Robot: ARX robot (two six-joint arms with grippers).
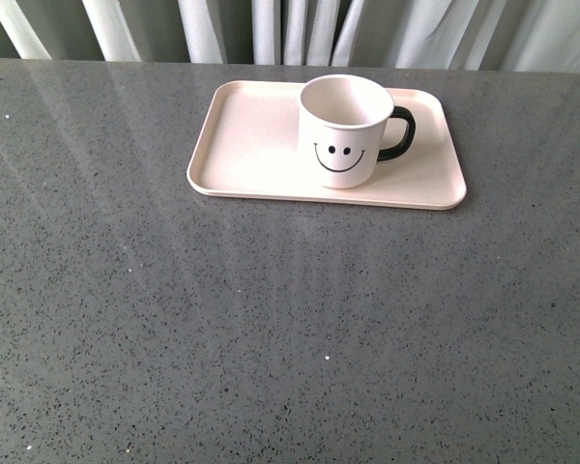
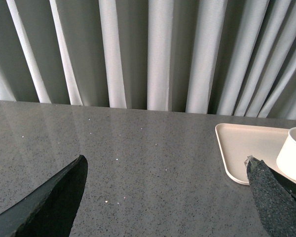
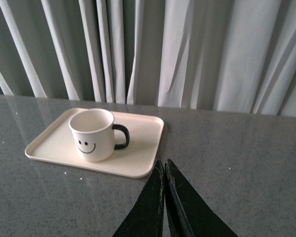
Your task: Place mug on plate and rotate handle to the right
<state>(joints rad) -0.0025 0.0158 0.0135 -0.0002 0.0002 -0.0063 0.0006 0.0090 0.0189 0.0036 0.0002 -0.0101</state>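
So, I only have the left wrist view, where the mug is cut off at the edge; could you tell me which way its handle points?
Observer: In the front view the handle points to the right.
Operator: Thank you. Is the mug fully on the plate?
Observer: Yes, the mug stands upright inside the rim of the plate, right of its centre.
Operator: And how is the right tool, please?
Observer: The right tool is shut, holds nothing and is apart from the plate.

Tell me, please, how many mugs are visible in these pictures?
1. The mug stands upright on the plate, right of the plate's middle in the front view, with its handle pointing right. No other mug shows in any view.
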